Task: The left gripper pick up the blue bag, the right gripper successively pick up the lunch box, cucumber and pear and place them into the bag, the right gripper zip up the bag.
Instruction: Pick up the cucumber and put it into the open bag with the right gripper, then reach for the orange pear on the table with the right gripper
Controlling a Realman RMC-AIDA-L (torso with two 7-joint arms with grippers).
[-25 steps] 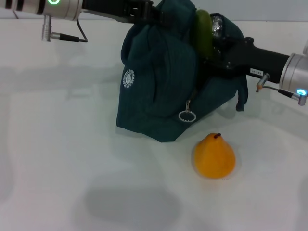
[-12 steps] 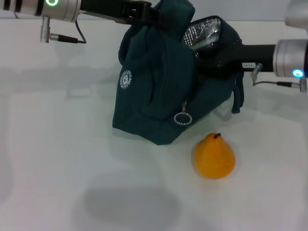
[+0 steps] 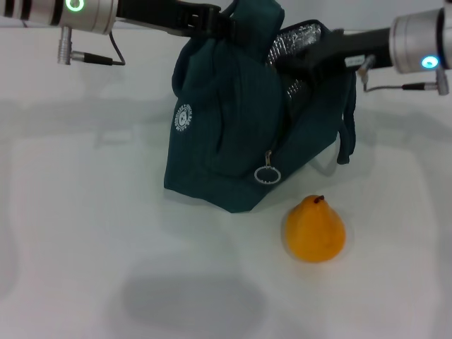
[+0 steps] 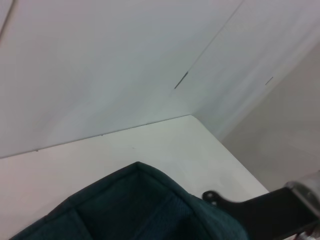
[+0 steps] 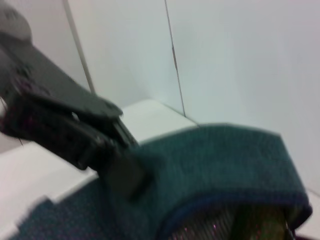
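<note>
Nearest, bare white table [image 3: 106, 282] with open room ahead and to the left. The pear [image 3: 314, 229] sits upright on it, just in front of the bag's right corner, not touching, free on all sides. Behind it the bag [image 3: 226, 134] slumps on the table, zip ring [image 3: 265, 174] hanging at its front, logo [image 3: 183, 117] facing left-front, mouth open at upper right with foil lining [image 3: 293, 48] showing. The cucumber is partly visible inside the mouth, the lunch box is not; the bag's inside is mostly hidden. The left gripper [image 3: 224, 22] reaches in from upper left and pinches the bag's top fabric, fingers closed on it, tips partly buried in cloth. The right gripper [image 3: 293, 62] comes from the right at the mouth's rim; its fingertips are dark against the lining, so whether they are parted or closed cannot be told. Its wrist is cut off at the frame edge.
</note>
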